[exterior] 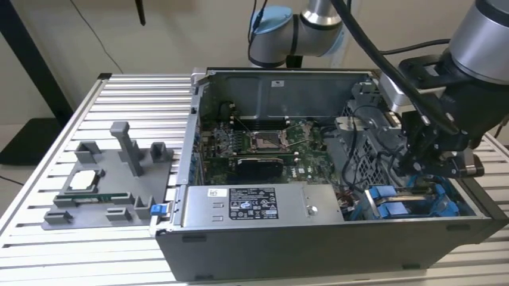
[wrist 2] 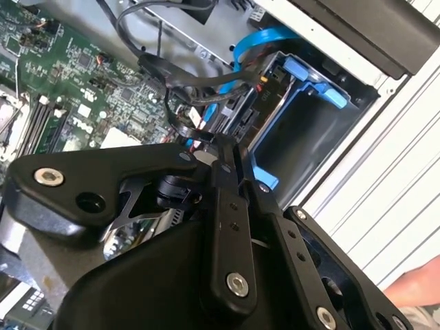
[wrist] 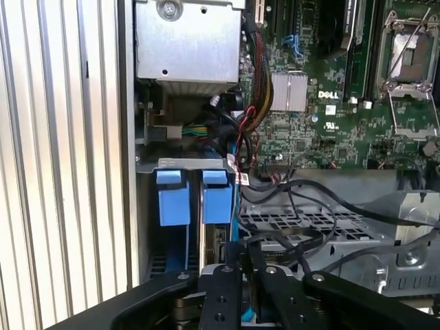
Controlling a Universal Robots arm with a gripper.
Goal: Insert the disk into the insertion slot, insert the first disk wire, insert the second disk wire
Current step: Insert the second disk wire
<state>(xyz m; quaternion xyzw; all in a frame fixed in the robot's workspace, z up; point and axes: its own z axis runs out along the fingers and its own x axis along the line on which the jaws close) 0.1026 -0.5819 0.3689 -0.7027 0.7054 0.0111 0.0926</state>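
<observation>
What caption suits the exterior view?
Robot arm's black claw lowered into the open grey computer case, above blue plastic drive carriers.

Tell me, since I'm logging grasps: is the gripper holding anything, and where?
Cannot be told. The gripper is down in the case's drive bay among black cables; its fingertips are shut.

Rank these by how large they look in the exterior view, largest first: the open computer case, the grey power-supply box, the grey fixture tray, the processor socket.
1. Computer case
2. Fixture tray
3. Power-supply box, close to the tray, so that pair is unsure
4. Processor socket
</observation>
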